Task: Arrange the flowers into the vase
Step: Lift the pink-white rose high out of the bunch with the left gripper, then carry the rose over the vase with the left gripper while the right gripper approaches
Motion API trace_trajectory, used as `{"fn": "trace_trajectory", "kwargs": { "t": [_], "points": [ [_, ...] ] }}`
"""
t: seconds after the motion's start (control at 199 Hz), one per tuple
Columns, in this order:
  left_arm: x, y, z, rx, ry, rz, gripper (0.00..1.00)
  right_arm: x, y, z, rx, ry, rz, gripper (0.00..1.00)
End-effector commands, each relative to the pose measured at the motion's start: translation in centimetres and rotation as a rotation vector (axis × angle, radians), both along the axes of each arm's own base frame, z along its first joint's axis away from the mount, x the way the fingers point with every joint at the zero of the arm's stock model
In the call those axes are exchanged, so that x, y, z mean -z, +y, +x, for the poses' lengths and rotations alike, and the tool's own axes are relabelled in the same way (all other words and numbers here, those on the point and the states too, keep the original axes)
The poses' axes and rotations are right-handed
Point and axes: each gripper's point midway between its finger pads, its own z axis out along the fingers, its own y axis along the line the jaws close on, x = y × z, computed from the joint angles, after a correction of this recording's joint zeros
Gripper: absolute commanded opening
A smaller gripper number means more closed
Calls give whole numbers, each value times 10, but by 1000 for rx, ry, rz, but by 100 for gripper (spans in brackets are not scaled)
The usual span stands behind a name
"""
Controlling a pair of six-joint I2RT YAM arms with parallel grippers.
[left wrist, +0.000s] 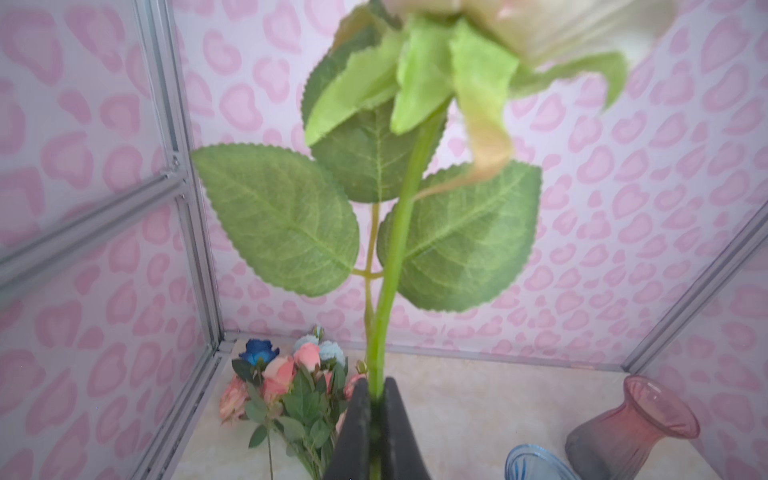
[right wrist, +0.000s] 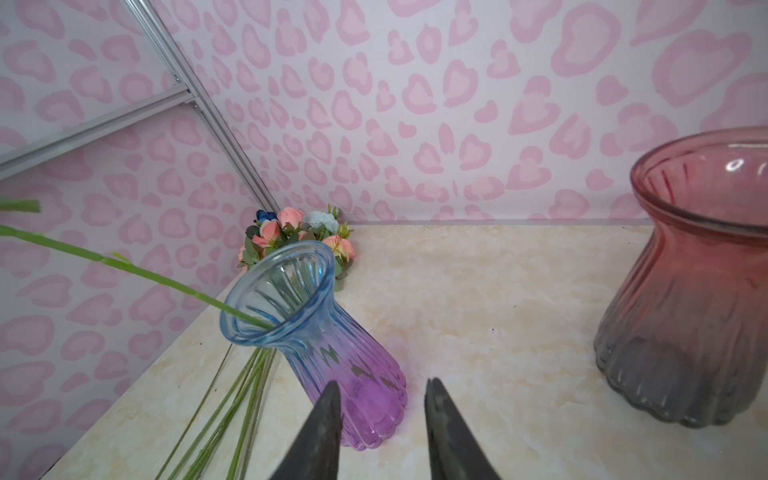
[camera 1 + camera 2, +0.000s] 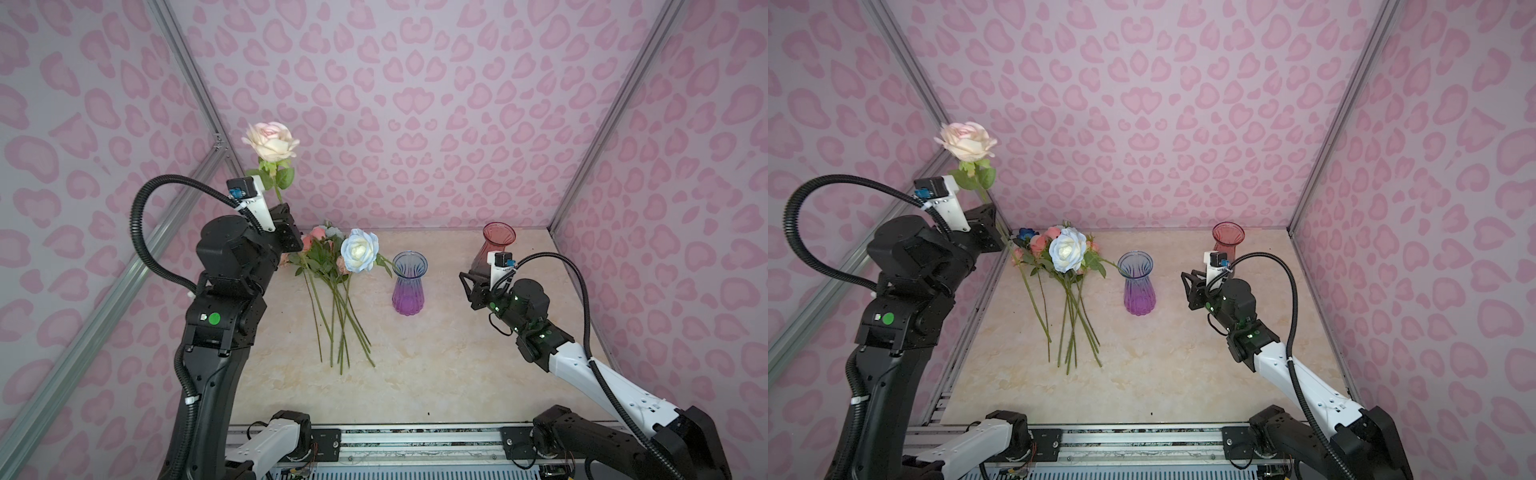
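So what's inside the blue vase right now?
Only the stem of the white-blue rose, leaning on the rim of the vase. The ribbed glass hides how deep it goes.

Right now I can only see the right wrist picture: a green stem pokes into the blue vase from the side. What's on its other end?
Observer: A white-blue rose. Its head leans out of the blue vase toward the pile of flowers.
Operator: Is the other arm doing anything?
Observer: Yes. The left gripper is shut on the stem of a cream rose, held head up.
Operator: Is that rose near a vase?
Observer: No. In both top views it is up by the back left corner, beyond the pile, well apart from the blue vase and the red vase.
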Motion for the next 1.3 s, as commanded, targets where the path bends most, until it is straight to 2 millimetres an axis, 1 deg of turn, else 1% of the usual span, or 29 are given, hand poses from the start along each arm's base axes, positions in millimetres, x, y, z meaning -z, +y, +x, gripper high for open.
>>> {"fn": "trace_trajectory", "kwargs": {
  "t": [0.0, 0.045, 0.085, 0.145, 0.216, 0.301, 0.341, 0.381, 0.386, 0.461, 0.542, 0.582, 0.657, 0.702, 0.737, 0.797, 0.848, 0.953, 1.088, 1.219, 1.299],
  "points": [
    [-38, -6, -25, 58, -68, 3, 3, -21, 11, -10, -78, -29, -22, 38],
    [-54, -11, -37, 101, -94, -9, 3, -32, 16, -14, -99, -43, -28, 39],
    [-63, -15, -48, 135, -104, -17, 3, -40, 20, -17, -115, -55, -35, 40],
    [-69, -22, -61, 184, -98, -21, 3, -50, 25, -21, -129, -72, -42, 40],
    [-65, -32, -75, 259, -73, -40, 3, -56, 27, -21, -136, -82, -35, 41],
    [-53, -60, -95, 444, -49, -80, 3, -59, 28, -24, -148, -78, -33, 41],
    [-49, -68, -104, 507, -52, -103, 3, -59, 29, -26, -157, -78, -34, 41],
    [-42, -77, -109, 569, -47, -126, 3, -60, 30, -29, -169, -79, -33, 42],
    [-43, -77, -112, 575, -53, -129, 3, -60, 30, -29, -170, -80, -33, 42],
    [-35, -91, -119, 677, -45, -163, 3, -64, 31, -35, -194, -83, -34, 42],
    [-33, -105, -129, 785, -59, -197, 3, -70, 31, -44, -217, -93, -22, 43],
    [-36, -112, -136, 845, -74, -201, 3, -74, 31, -48, -231, -101, -14, 43],
    [-38, -121, -141, 904, -89, -212, 3, -80, 30, -54, -239, -111, -4, 44],
    [-34, -130, -141, 951, -85, -209, 3, -83, 29, -58, -247, -119, 1, 44],
    [-30, -137, -137, 964, -69, -208, 3, -86, 29, -61, -256, -125, 6, 44],
    [-21, -158, -134, 1001, -50, -164, 3, -92, 30, -66, -275, -136, 14, 44],
    [-15, -172, -130, 985, -41, -110, 3, -97, 31, -70, -290, -143, 19, 44],
    [-17, -198, -120, 972, -52, -52, 3, -116, 33, -84, -331, -175, 35, 44],
    [-14, -232, -91, 897, -72, 19, 3, -142, 35, -107, -396, -232, 50, 44],
    [-15, -258, -71, 866, -93, 3, 3, -164, 37, -121, -441, -275, 91, 47],
    [-17, -269, -65, 869, -102, -26, 3, -174, 41, -127, -481, -292, 112, 49]
  ]
}}
